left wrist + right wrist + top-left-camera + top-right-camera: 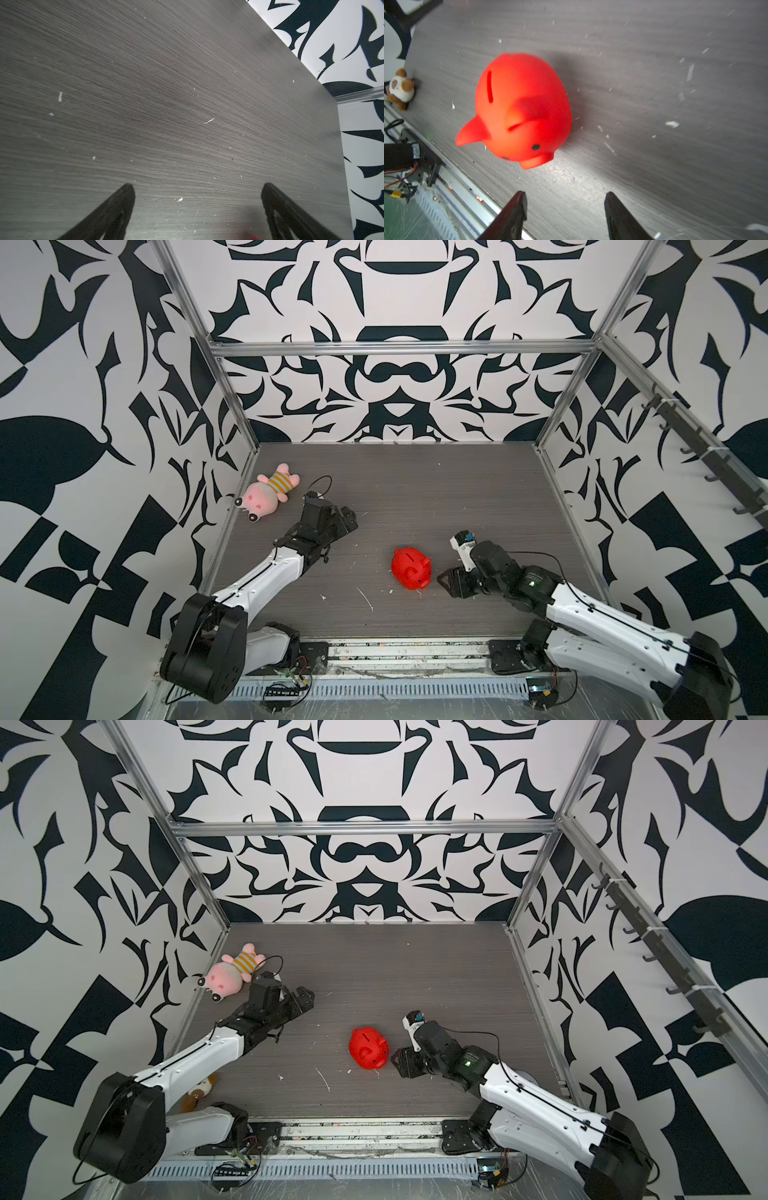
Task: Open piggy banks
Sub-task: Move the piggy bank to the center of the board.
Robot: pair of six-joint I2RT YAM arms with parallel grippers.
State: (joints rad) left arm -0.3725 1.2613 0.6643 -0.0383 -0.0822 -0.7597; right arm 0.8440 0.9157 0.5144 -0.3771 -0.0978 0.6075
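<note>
The red piggy bank [411,569] is standing slot-up, below centre in both top views, with its belly facing the tabletop [395,489]. The right end effector [564,199] is facing its snout from just beside it, jaws partly spread and empty. The left end effector [197,187] is idling up-left, spread wide. The approach seems to be under way. Next calls for clasping the body and tipping it over to reach the underside.

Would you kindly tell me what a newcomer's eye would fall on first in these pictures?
The bright red piggy bank stands out at once, sitting coin slot up on the dark table, near its front and about midway across, just ahead of the open right end effector. Next comes the pink plush pig in a striped shirt lying by the far left corner, and the bold black-and-white patterned walls all around.
</note>
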